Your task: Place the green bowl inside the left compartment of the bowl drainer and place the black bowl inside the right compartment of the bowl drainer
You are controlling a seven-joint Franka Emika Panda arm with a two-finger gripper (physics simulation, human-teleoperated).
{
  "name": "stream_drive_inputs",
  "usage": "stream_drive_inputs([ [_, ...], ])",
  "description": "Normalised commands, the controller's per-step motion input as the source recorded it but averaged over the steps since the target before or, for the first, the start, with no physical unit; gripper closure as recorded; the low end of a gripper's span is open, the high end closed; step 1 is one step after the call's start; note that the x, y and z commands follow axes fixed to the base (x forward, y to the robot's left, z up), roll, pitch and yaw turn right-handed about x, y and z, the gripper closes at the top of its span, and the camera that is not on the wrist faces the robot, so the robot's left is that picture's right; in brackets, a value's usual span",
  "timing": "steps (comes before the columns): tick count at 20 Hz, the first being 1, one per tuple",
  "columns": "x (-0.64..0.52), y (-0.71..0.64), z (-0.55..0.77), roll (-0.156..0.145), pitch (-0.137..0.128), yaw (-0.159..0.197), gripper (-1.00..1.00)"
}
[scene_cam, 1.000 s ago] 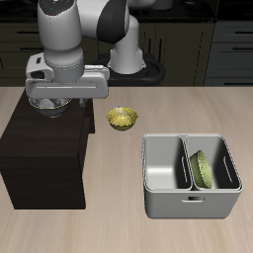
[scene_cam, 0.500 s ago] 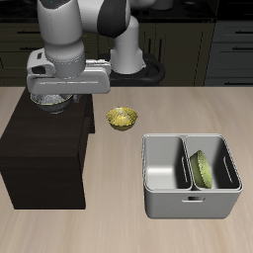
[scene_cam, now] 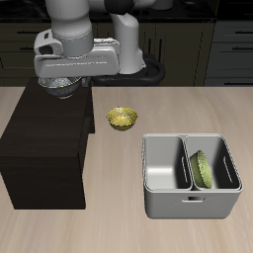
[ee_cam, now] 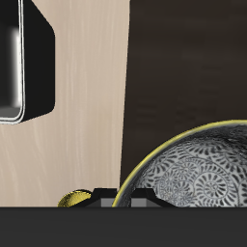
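Since a second ago the arm has climbed, and the gripper [scene_cam: 61, 91] with the black bowl [scene_cam: 62, 90] now hangs higher above the dark cabinet [scene_cam: 44, 148] than it did; nothing else on the table has shifted.

From the exterior view the black bowl shows only as a silvery-grey, speckled shape tucked under the gripper's white body, clear of the cabinet top below it. The wrist view is closer: the bowl [ee_cam: 198, 164] has a metallic grey inside covered in fine round, rosette-like patterns, a thin yellowish rim, and a darker outside. It sits right against the gripper, and the fingers appear clenched on its rim, though the fingertips themselves are hidden by the gripper body.

The green bowl [scene_cam: 205, 169] is already in the bowl drainer [scene_cam: 190, 207], standing tilted on its edge against the wall of the compartment farther from the cabinet. It is olive-green with a mottled, glossy inside. The drainer is a light grey metal tub with rounded corners and a middle wall; its other compartment, nearer the cabinet, holds no bowl. It stands near the table's front edge, and a corner of it shows in the wrist view [ee_cam: 24, 68].

A golden-yellow bowl [scene_cam: 121, 119] rests upright on the wooden table [scene_cam: 119, 232], just beside the cabinet's far corner and farther back than the drainer.
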Motion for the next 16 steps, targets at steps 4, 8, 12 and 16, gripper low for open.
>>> stream_drive_inputs([
  [4,-0.11,0.34,0.30,0.042,-0.044,-0.015,1.00],
  [8,-0.05,0.52,0.26,0.076,-0.051,0.001,1.00],
  [12,0.11,0.29,0.10,0.021,-0.020,-0.003,1.00],
  [16,0.16,0.26,0.02,-0.023,-0.018,-0.027,1.00],
])
